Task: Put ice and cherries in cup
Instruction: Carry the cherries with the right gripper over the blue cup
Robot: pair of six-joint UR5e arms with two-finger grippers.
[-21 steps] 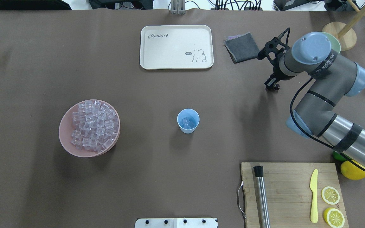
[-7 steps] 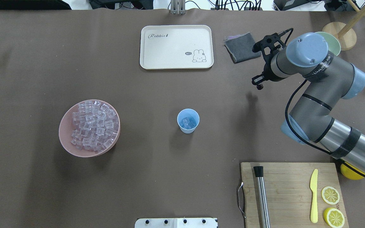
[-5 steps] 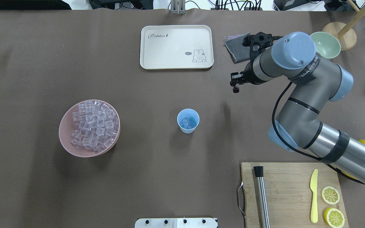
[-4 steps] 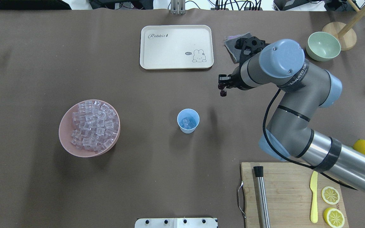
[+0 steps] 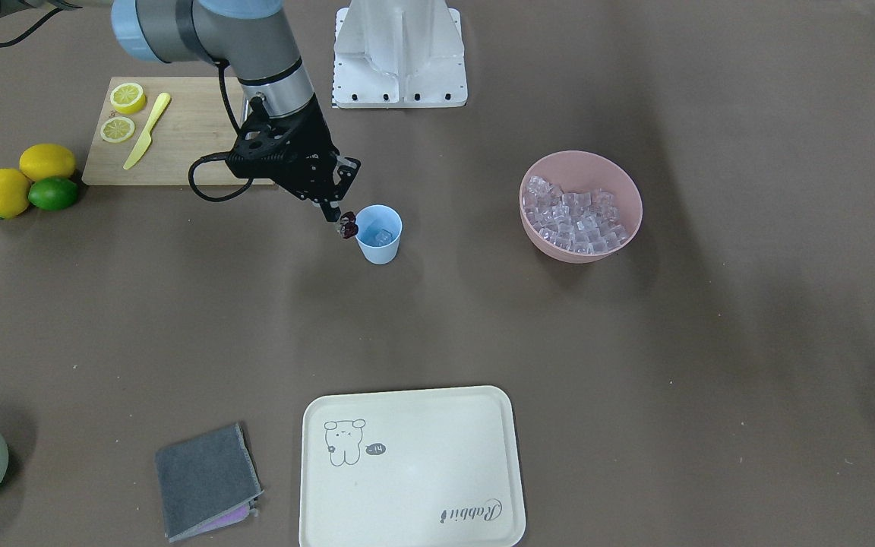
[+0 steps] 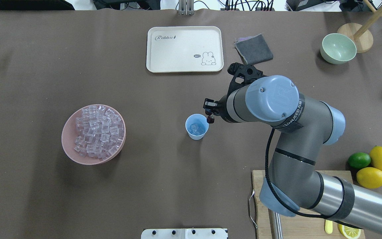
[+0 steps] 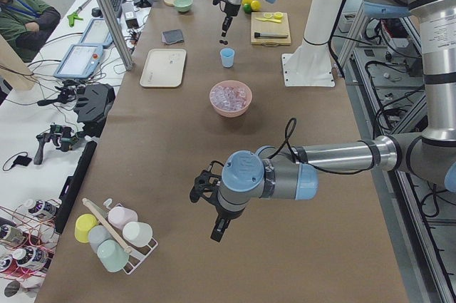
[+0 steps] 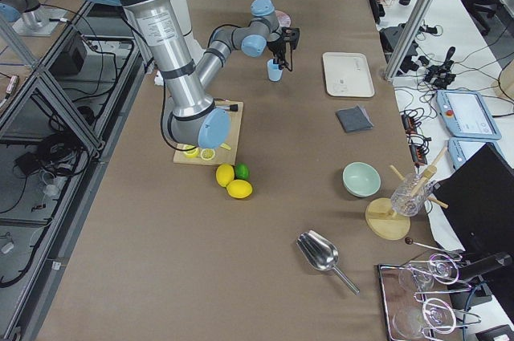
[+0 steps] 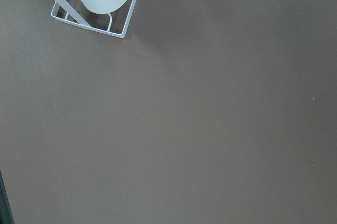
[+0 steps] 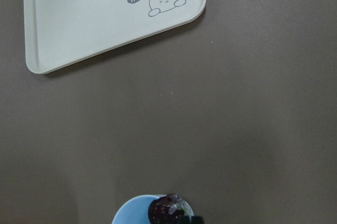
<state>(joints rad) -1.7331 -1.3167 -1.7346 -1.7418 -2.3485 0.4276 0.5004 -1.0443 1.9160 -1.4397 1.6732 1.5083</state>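
The light blue cup point(image 6: 196, 126) stands upright mid-table with a few clear ice cubes point(image 6: 195, 127) inside; it also shows in the front view point(image 5: 379, 234). My right gripper point(image 6: 209, 114) is shut on the dark cherries point(image 6: 210, 119), which hang just at the cup's right rim. In the front view the cherries point(image 5: 347, 226) sit beside the cup's rim, and the right wrist view shows them point(image 10: 167, 209) over the cup's edge point(image 10: 129, 212). More ice point(image 6: 98, 131) fills the pink bowl point(image 6: 65, 139). My left gripper point(image 7: 217, 230) hangs far off over bare table; it is empty, but I cannot tell whether it is open or shut.
A cream rabbit tray point(image 6: 184, 49), a grey cloth point(image 6: 254, 49) and a pale green bowl point(image 6: 338, 48) lie at the far side. A cutting board point(image 5: 179, 129) with lemon slices and a knife, two lemons and a lime point(image 6: 359, 160) are at near right.
My right arm has swept from near the green bowl leftward and toward the robot, carrying the cherries from by the grey cloth to the cup's rim.
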